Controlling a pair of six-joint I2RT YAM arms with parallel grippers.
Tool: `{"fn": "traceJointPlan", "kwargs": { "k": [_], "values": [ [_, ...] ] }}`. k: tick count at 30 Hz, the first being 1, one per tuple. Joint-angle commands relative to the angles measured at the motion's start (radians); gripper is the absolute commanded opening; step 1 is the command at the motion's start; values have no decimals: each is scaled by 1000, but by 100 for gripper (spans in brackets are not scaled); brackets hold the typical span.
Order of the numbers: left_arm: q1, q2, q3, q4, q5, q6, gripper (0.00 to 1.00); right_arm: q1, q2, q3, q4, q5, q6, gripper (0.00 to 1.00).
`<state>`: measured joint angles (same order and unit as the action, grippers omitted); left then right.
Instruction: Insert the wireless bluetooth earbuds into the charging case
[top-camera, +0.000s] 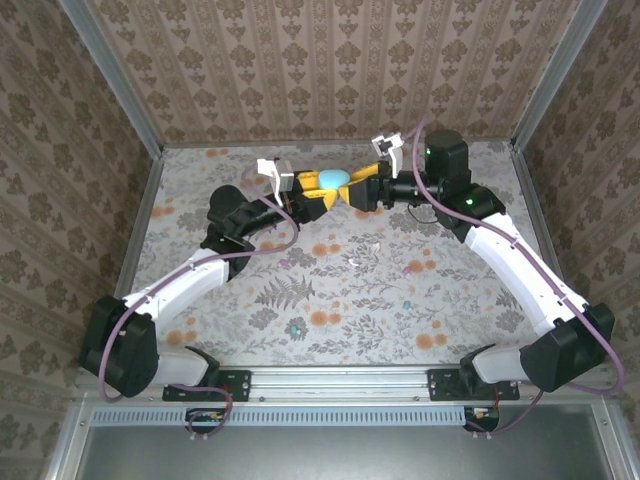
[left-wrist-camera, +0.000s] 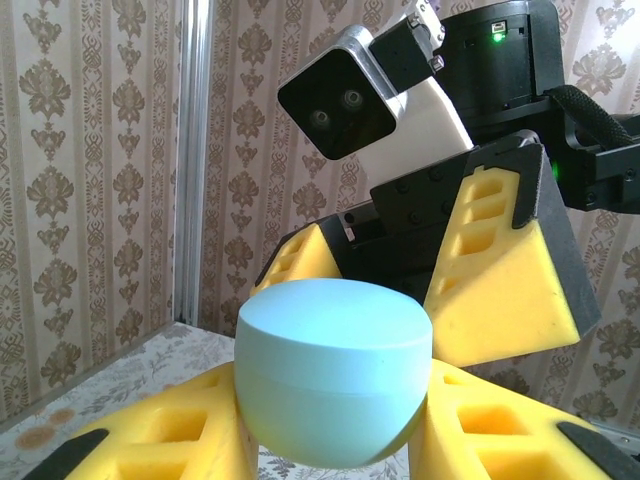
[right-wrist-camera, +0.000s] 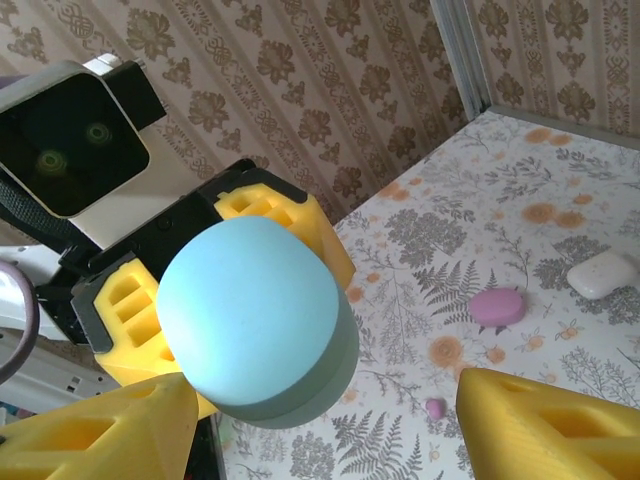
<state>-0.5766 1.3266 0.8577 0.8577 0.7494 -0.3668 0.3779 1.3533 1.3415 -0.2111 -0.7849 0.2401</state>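
A teal pebble-shaped charging case (left-wrist-camera: 335, 370), its lid down, is held up in the air with my left gripper (left-wrist-camera: 335, 425) shut on its two sides. In the top view the case (top-camera: 334, 179) hangs at the back of the table where both grippers meet. My right gripper (right-wrist-camera: 330, 440) faces it with its jaws open; the case (right-wrist-camera: 250, 320) sits close to one yellow finger (right-wrist-camera: 100, 430) and well apart from the other. Below on the table lies a tiny pink earbud (right-wrist-camera: 435, 407).
A pink case (right-wrist-camera: 497, 307) and a white case (right-wrist-camera: 603, 275) lie shut on the flowered table (top-camera: 330, 290). Papered walls stand close behind and at both sides. Both arms reach in from the near edge.
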Motion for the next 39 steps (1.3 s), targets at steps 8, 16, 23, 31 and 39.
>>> {"fn": "traceJointPlan", "kwargs": {
  "k": [8,16,23,31,39],
  "values": [
    [-15,-12,-30,51,36,12,37,-5,23,81,4,100,73,71],
    [-15,-11,-47,69,30,19,38,-7,23,96,-25,189,129,73],
    [-17,-12,-58,75,28,23,38,-10,33,140,-52,223,158,75],
    [-15,-20,-86,69,-13,65,38,-25,-100,117,-167,416,208,75],
    [-8,-17,-129,113,-35,70,38,-218,-283,-180,-617,650,429,54]
  ]
}}
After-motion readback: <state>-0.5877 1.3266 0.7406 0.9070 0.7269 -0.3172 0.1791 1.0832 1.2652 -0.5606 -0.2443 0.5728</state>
